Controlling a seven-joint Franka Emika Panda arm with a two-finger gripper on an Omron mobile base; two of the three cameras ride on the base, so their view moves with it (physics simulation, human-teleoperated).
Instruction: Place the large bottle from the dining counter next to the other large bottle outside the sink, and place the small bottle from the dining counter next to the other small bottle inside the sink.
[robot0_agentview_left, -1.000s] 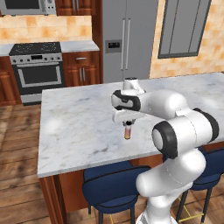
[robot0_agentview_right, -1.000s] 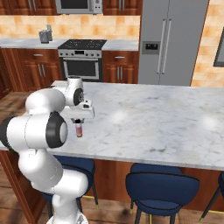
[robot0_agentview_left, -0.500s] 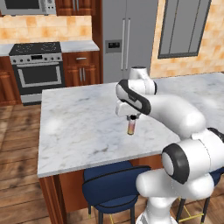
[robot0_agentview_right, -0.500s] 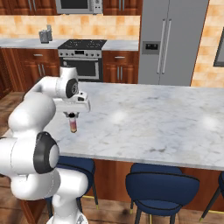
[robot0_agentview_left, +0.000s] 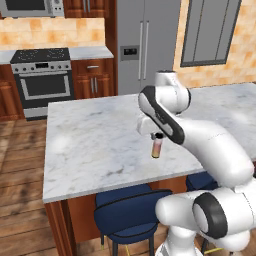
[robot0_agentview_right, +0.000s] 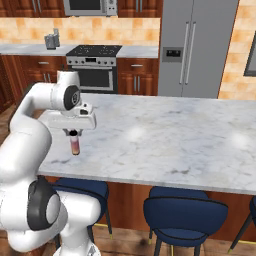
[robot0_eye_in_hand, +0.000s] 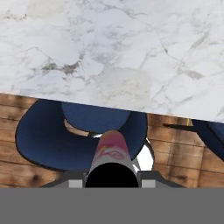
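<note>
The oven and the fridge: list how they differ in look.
The oven is low and sits between wood cabinets under the counter line; the fridge is tall and rises past the top of the picture. The oven has a dark window and a black cooktop; the fridge has plain grey double doors with a dispenser panel on the left door. Both are steel grey and stand against the back wall.

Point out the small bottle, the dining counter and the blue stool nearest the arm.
small bottle (robot0_agentview_right: 75, 145), right base view, on its pale orange-pink body.
dining counter (robot0_agentview_right: 170, 135), right base view, on bare marble top.
blue stool (robot0_agentview_left: 127, 214), left base view, on its seat.
</note>
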